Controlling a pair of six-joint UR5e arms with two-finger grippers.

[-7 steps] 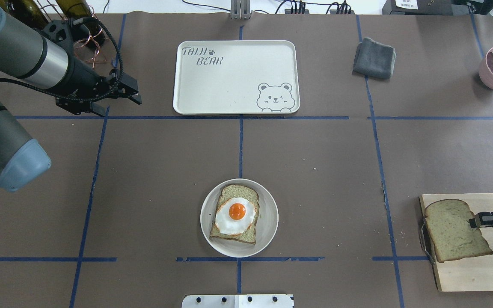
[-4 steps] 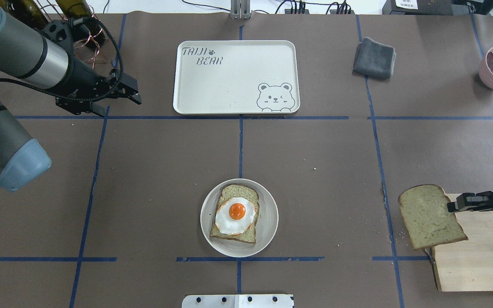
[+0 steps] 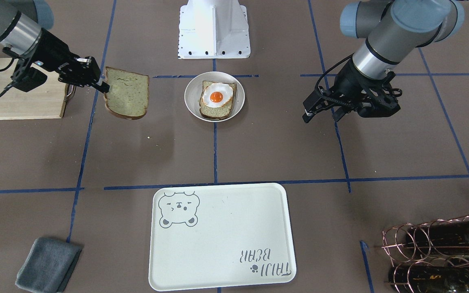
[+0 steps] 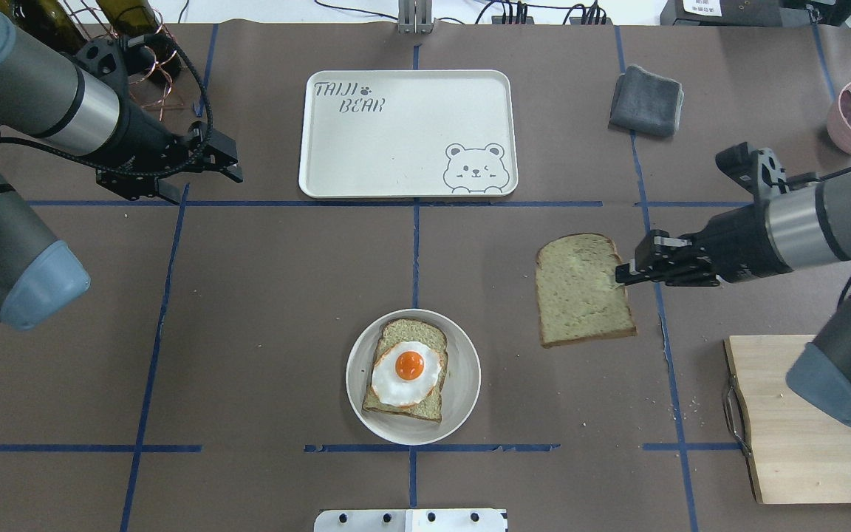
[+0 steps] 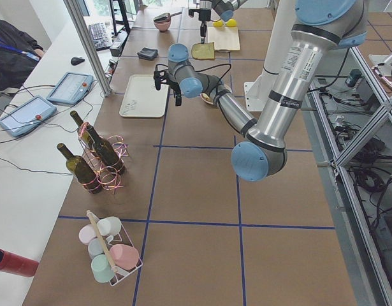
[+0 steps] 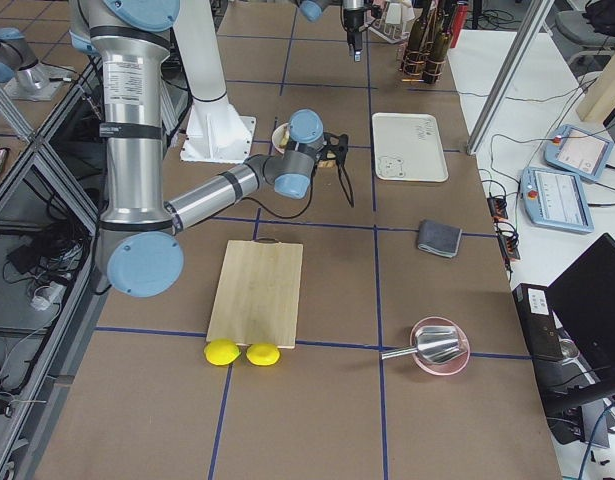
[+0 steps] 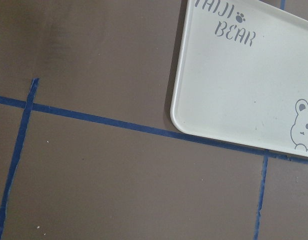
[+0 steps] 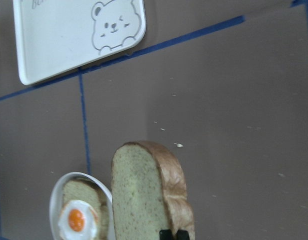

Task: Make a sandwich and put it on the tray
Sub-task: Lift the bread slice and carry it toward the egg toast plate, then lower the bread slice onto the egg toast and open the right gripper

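Worktop: brown paper, blue tape grid. Right pincer clamped on the edge of a bread slice, held off the surface between plate and cutting board. Second slice with egg sits on the plate. Tray far centre. Left pincer open beside the tray.

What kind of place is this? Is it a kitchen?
Probably a robot lab, not a kitchen. A left arm and a right arm reach over a table gridded with blue tape, control tablets sit alongside, and the right tool holds bread.
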